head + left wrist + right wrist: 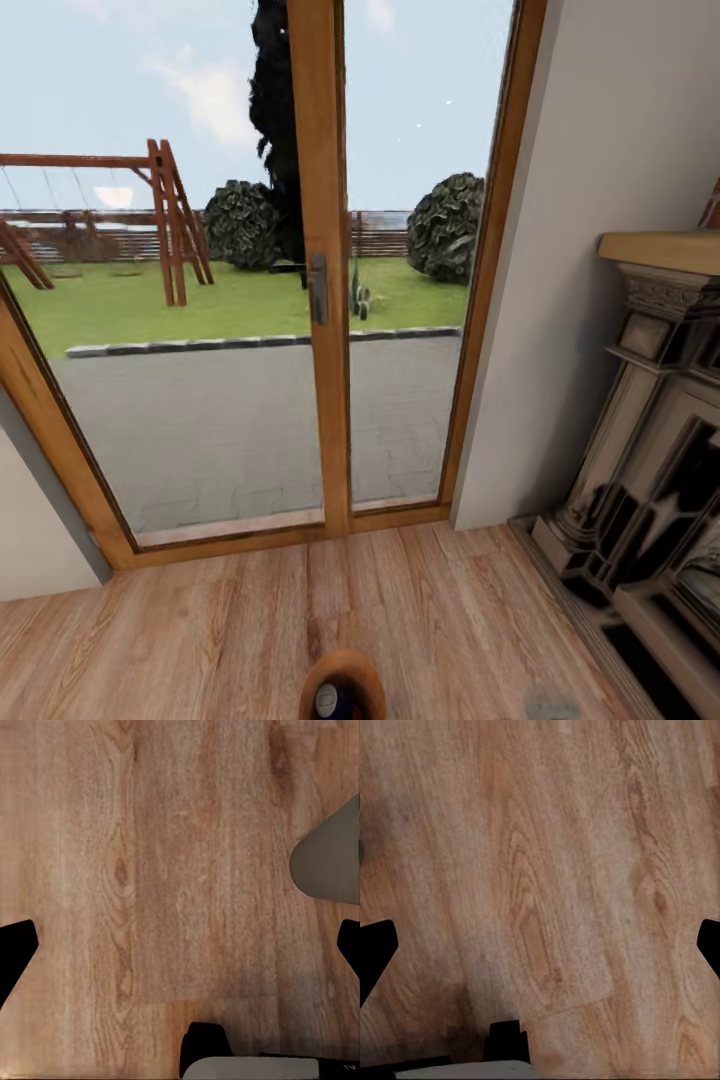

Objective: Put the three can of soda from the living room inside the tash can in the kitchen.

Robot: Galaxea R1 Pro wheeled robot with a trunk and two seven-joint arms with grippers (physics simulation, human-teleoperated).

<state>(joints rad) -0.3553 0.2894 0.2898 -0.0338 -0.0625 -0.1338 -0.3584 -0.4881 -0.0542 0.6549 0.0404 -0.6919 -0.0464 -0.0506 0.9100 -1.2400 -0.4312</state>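
A: Where's the soda?
B: One dark can (328, 700) with a silver top stands in the bin (352, 663) at the near edge — carried along, I'd judge.
A: Grippers?
B: The left gripper (180, 945) and the right gripper (540, 945) are both spread wide, empty over the wood floor (200, 610).
A: Obstacles?
B: The glass door (210, 300) stands ahead, the fireplace (650, 450) on the right — turning is needed.

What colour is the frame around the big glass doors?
The glass door frame is warm orange-brown wood, with a grey metal handle. It shows best in the head view.
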